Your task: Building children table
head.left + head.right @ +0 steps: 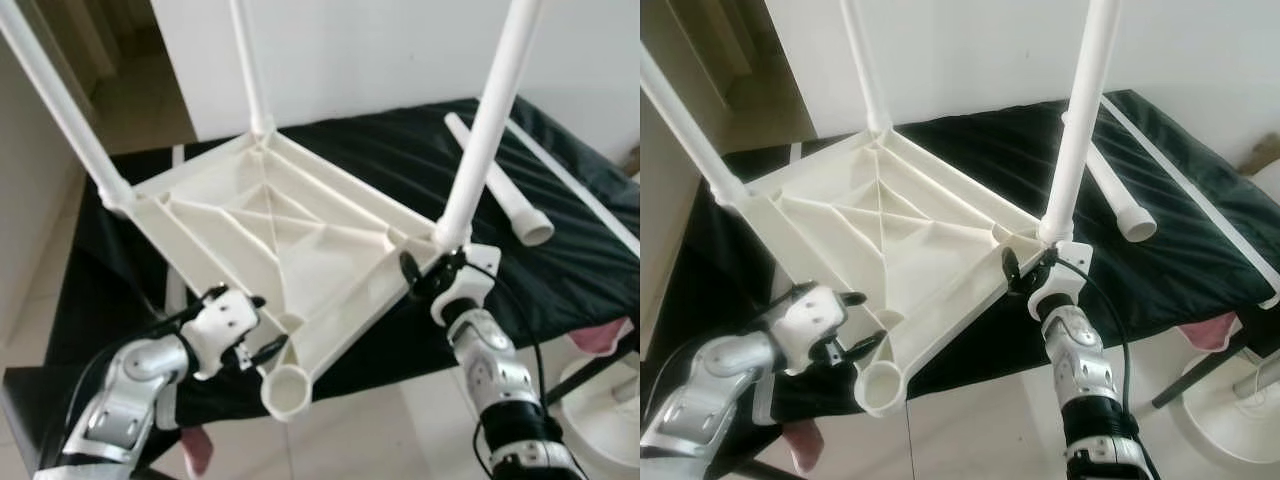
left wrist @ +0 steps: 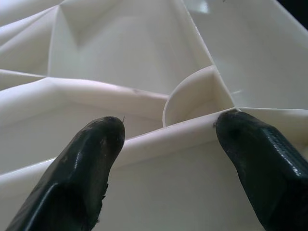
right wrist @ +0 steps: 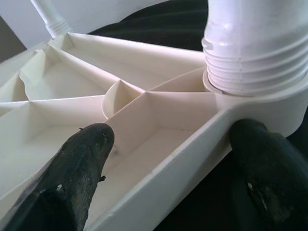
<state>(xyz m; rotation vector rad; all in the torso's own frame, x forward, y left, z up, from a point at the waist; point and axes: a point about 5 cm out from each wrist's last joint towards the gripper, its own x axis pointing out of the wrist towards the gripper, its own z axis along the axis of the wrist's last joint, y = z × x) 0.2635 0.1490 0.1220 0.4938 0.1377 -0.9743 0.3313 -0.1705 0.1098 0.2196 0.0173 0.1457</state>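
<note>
A white plastic table top point(image 1: 250, 215) lies upside down and tilted on a black-covered surface point(image 1: 400, 150). Three white legs stand in its corners: one on the right point(image 1: 490, 110), one on the left point(image 1: 60, 110) and one at the back point(image 1: 248, 60). The near corner socket point(image 1: 287, 390) is empty. A loose leg point(image 1: 500, 185) lies on the black cover at the back right. My left gripper point(image 1: 262, 327) is open at the near-left rim beside the empty socket point(image 2: 192, 101). My right gripper point(image 3: 173, 144) is open and straddles the rim just below the right leg's threaded base point(image 3: 255, 57).
A long thin white stripe runs along the cover's right side. On the floor at the right are a round white base point(image 1: 610, 400) and something pink point(image 1: 600, 335). Another pink item point(image 1: 197, 450) shows below my left arm. A white wall stands behind.
</note>
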